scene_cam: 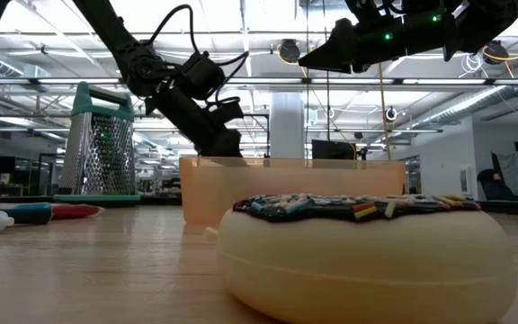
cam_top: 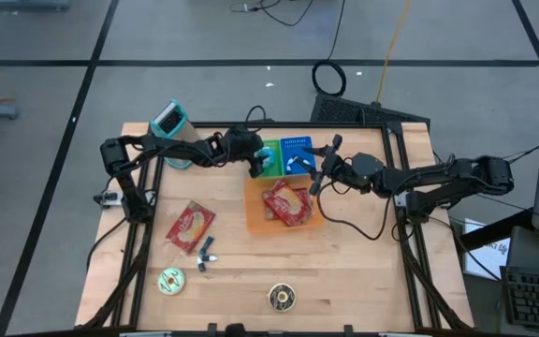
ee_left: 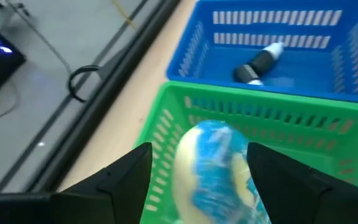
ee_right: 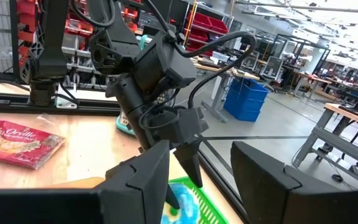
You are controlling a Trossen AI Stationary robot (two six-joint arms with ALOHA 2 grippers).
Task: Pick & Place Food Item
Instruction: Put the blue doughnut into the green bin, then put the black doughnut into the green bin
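Note:
A blue-frosted donut [ee_left: 213, 168] is in the green basket [ee_left: 253, 112], which stands beside the blue basket [cam_top: 298, 150] at the table's far middle. My left gripper [ee_left: 199, 149] slants down into the green basket, open, with one finger on either side of the donut. In the high view this gripper [cam_top: 255, 167] reaches in from the table's left. My right gripper [ee_right: 201, 146] [cam_top: 316, 183] hovers level and open above the table, just right of the baskets, with nothing between its fingers. My left gripper stands open around the donut. A gap shows beside one finger [ee_left: 129, 174]. The other finger [ee_left: 272, 174] lies right against the donut's edge [ee_left: 250, 180], and I cannot tell whether it touches. The donut is tilted up on edge between the fingers, just being let go.
The blue basket holds a black-and-white marker [ee_left: 258, 62]. An orange tray [cam_top: 251, 220] with two overlapping red snack packets [cam_top: 288, 201] sits just in front of the baskets. A third packet [cam_top: 190, 227], two donuts [cam_top: 171, 280] [cam_top: 282, 297] and a grater [cam_top: 169, 122] stand around.

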